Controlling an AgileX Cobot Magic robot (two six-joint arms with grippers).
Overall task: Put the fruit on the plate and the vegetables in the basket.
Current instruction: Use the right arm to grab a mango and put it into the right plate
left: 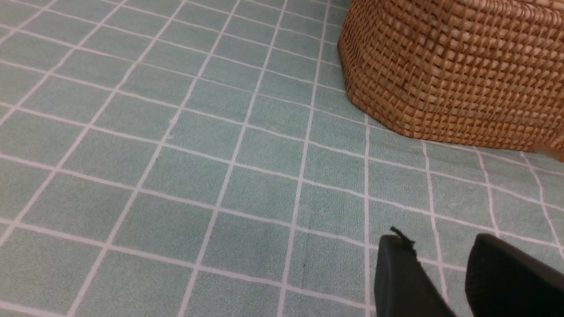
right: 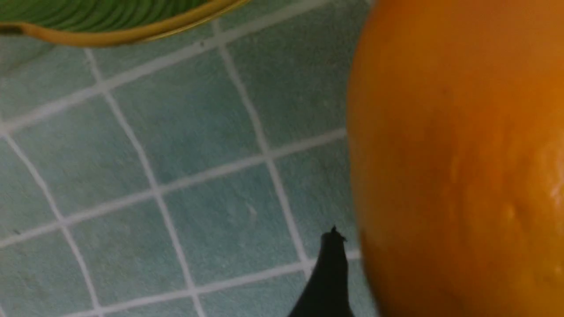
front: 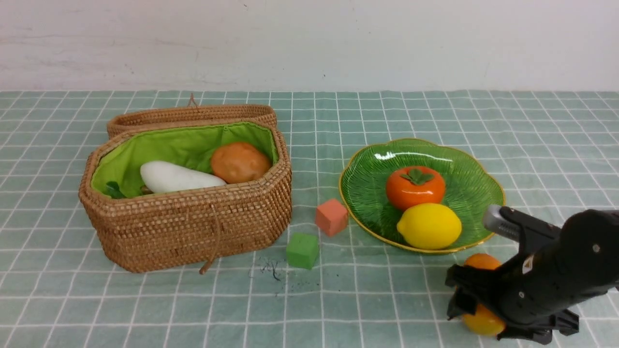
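Right gripper (front: 476,302) straddles the mango (front: 481,290) with jaws spread wide, at the counter's (front: 387,299) front right corner, just beside the plate (front: 464,169). Lemon (front: 429,225) and persimmon (front: 415,187) lie on that plate; left gripper (left: 445,264) hangs slightly parted near the basket (front: 193,227).

Glossy glass plate (front: 476,181); rough woven wicker basket (front: 193,227), cloth lining inside it; matt checked tablecloth (front: 145,304).

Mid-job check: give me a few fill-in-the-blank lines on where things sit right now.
1. The lemon and persimmon lie on the ____.
2. The radish and potato lie in the ____.
3. The right gripper is at the ____, on the cloth beside the plate.
4. Between basket and plate stand ____ cubes.

Missing: plate; basket; mango; two
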